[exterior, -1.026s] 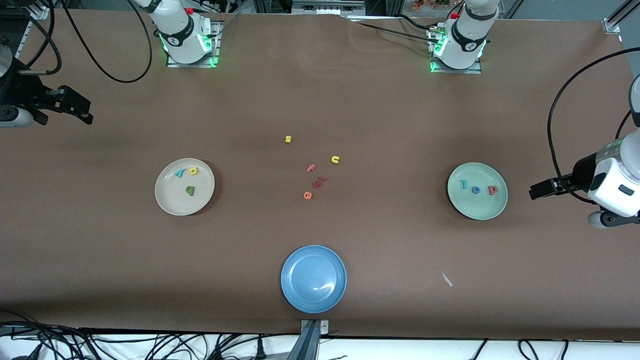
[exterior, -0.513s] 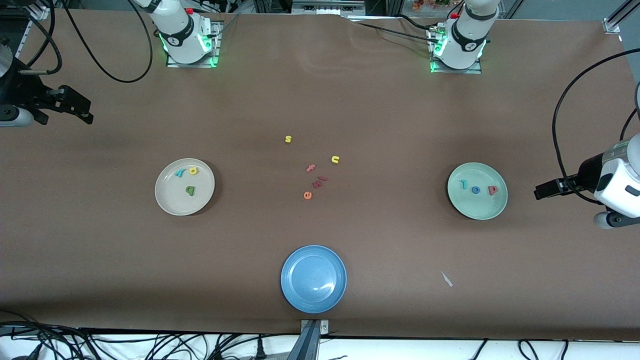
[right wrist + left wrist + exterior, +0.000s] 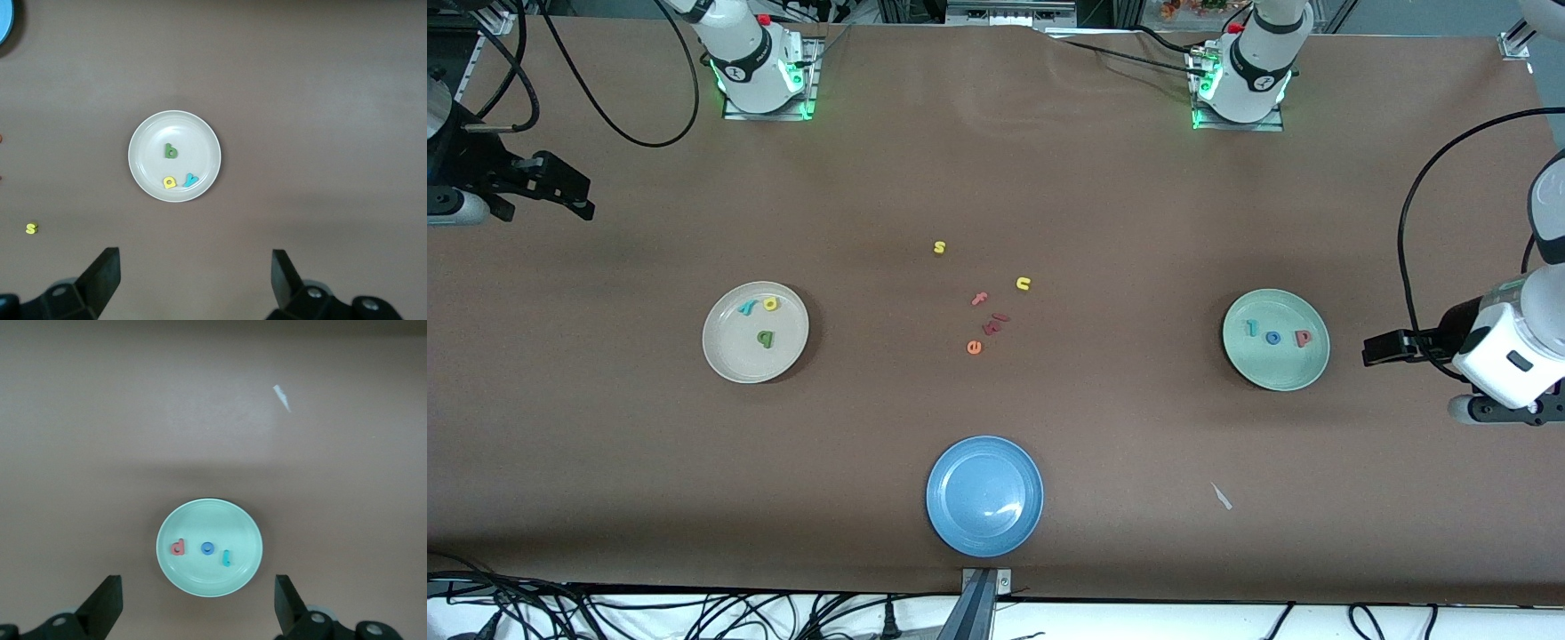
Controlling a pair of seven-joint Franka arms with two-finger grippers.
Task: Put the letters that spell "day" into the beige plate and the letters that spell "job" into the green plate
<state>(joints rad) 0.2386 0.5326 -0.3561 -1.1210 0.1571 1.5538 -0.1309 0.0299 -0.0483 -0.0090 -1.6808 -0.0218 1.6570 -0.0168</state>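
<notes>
Six letters sit in the plates. Toward the right arm's end, the beige plate [image 3: 755, 332] holds the teal y [image 3: 746, 308], yellow a [image 3: 771, 304] and green b [image 3: 765, 338]. The right gripper [image 3: 574, 197] hangs well apart from it at the table's edge, fingers spread wide and empty, with the plate centred ahead of it in its wrist view. Mid-table lie the leftover letters, among them s [image 3: 939, 247], f [image 3: 979, 299], e [image 3: 974, 348], u [image 3: 1023, 284]. The blue plate [image 3: 984, 495] is bare. Toward the left arm's end, the green plate [image 3: 1276, 340] holds j [image 3: 1252, 328], o [image 3: 1273, 337] and d [image 3: 1304, 337] in a row. The left gripper [image 3: 1371, 350] hovers well apart from that plate, jaws wide and empty. Neither word looks sorted: the b and d still need to trade plates.
</notes>
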